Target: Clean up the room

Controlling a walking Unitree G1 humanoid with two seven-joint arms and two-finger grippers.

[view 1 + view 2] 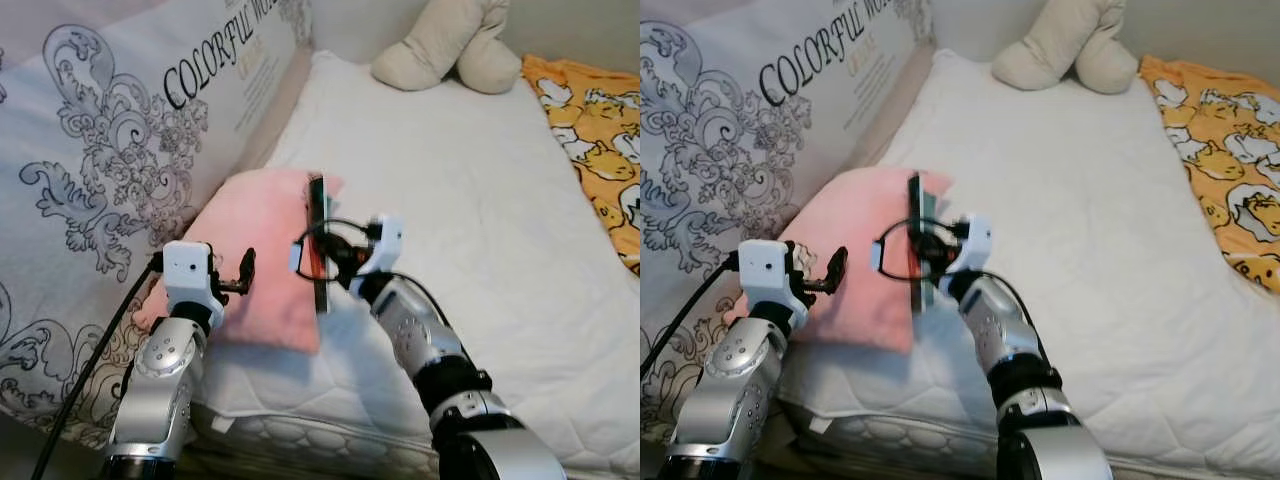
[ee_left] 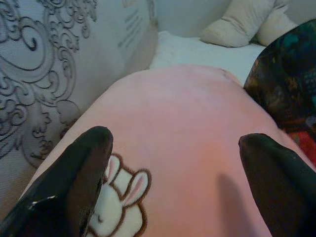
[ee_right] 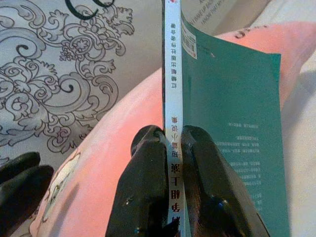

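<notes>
A thin book with a teal cover and white spine stands on edge over a pink pillow. My right gripper is shut on the book's spine and holds it upright just above the pillow's right side. My left gripper is open at the pillow's near left corner. Both of its black fingers spread over the pink cover, close above a white rabbit print, with nothing between them. The pillow lies at the near left of a white mattress.
A big white cushion with grey scrollwork and black lettering leans along the left side. A beige plush sits at the bed's far end. An orange patterned blanket covers the right edge. The mattress's front edge is just below my arms.
</notes>
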